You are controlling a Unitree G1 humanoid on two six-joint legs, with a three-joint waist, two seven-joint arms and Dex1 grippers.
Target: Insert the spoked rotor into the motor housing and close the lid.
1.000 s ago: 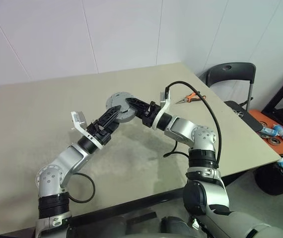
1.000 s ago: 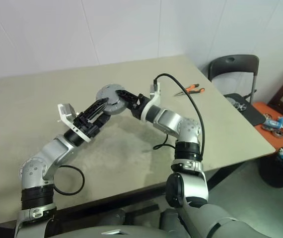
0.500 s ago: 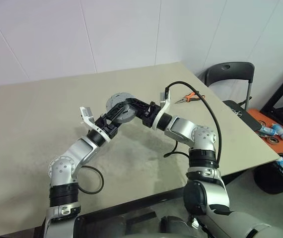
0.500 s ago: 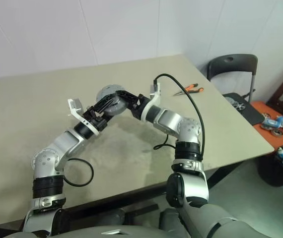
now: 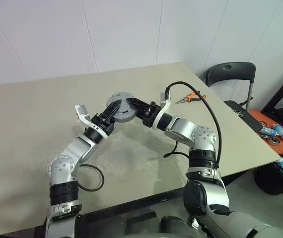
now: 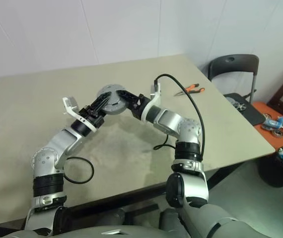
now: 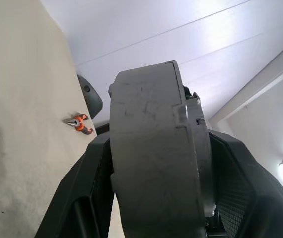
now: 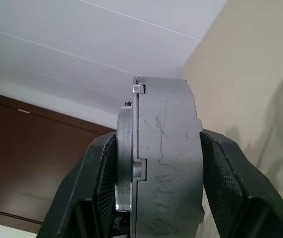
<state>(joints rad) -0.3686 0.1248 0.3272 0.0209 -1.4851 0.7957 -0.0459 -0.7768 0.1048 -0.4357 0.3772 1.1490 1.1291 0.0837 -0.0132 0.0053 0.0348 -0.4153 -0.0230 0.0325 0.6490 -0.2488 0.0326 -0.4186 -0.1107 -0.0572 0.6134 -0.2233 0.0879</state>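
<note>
The motor housing (image 5: 121, 106), a squat grey cylinder, hangs in the air above the beige table (image 5: 32, 129), held edge-on between both grippers. My right gripper (image 5: 130, 104) is shut on it from the right, one finger pad on each flat face (image 8: 169, 158). My left gripper (image 5: 112, 110) comes from the left and is shut on the same housing (image 7: 151, 163), its pads against both faces. The lid (image 8: 125, 163) lies as a thinner grey plate against one face of the housing. The spoked rotor is hidden.
Orange-handled pliers (image 5: 191, 97) lie on the table's far right. A dark chair (image 5: 229, 74) stands beyond the right edge, with a bin (image 5: 280, 176) lower down. A black cable (image 5: 89, 178) loops on the table near my left arm.
My left arm has reached forward to the housing and its fingers have closed in on it. The right arm and the housing have stayed still.
</note>
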